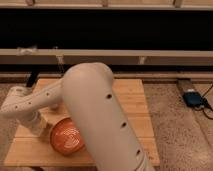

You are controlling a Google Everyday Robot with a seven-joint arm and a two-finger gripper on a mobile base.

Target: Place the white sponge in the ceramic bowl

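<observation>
The ceramic bowl (67, 136), orange-red with pale rings inside, sits on the wooden board (132, 120) near its front left. My gripper (34, 125) hangs at the end of the white arm (95, 115), low over the board and right beside the bowl's left rim. A pale cream shape at the gripper's end looks like the white sponge (39, 128), but I cannot separate it clearly from the gripper. The large arm covers much of the board's middle.
A dark flat device (192, 98) with a cable lies on the speckled floor at the right. A long rail (150, 55) and a dark wall run behind the board. A thin upright stand (59, 62) is at the board's back left.
</observation>
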